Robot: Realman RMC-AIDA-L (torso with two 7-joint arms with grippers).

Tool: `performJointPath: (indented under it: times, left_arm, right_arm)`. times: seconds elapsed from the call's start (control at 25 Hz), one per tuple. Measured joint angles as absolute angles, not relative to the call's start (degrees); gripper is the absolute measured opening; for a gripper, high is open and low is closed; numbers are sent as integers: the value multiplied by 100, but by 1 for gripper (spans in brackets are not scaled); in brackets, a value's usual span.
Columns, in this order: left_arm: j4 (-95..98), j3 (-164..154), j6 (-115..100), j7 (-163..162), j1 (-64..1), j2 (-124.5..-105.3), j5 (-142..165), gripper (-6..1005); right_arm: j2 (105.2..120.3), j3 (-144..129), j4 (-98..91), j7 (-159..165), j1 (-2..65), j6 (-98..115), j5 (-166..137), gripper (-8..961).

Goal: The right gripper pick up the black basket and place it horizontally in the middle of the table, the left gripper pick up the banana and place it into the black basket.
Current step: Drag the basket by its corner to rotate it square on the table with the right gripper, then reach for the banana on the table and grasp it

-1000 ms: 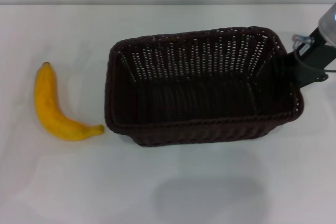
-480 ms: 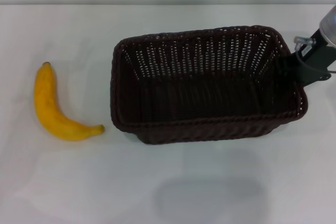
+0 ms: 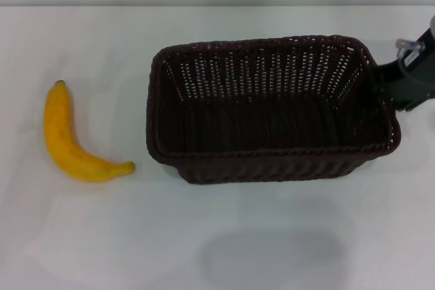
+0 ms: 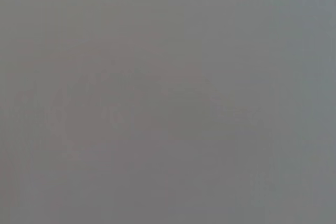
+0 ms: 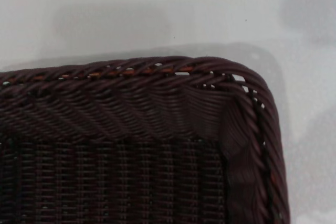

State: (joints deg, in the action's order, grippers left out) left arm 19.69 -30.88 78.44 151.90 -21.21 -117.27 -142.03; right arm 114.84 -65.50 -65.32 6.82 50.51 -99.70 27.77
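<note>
The black basket [image 3: 272, 166] is right of the table's middle in the head view, long side across, its open top facing up. My right gripper [image 3: 389, 87] is at the basket's right end wall and opening at its rim; the fingertips are hidden behind the weave. The right wrist view shows one braided corner of the basket [image 5: 157, 103] close up, with white table [image 5: 157, 3] beyond it. The banana [image 3: 68, 142] lies on the table at the left, apart from the basket, its dark stem tip pointing to the far side. The left gripper is out of view; the left wrist view is plain grey.
The white table [image 3: 204, 236] fills the head view. Bare surface lies in front of the basket and between the basket and the banana. A soft shadow falls on the table below the basket's front side.
The right gripper has moved to the right and taken the basket with it. The basket has shifted right and turned squarer to the table edge. The banana has not moved.
</note>
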Motion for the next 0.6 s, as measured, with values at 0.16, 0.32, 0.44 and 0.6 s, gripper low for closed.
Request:
performJointPath:
  times: [0.16,0.32,0.44,0.6]
  left_arm:
    - [1968,-3095,7847,15182,-2089,-11746,-14203,877]
    - [1968,-3095,7854,15117,-2051,-11755,-14203,876]
    - [1968,-3094,7839,14890,-2030,-11755,-14192,876]
    - [2124,-3101,7859,14349,-1944,-11773,-13874,876]
  right_arm:
    - [11398,-6502,-7050,801,5013,-10208,2767,435]
    - [11282,-6485,-7416,826,4867,-10337,2826,437]
    - [11174,-6464,-7802,709,4657,-10351,3030,444]
    - [11156,-6165,-8566,44,4049,-9994,3312,457]
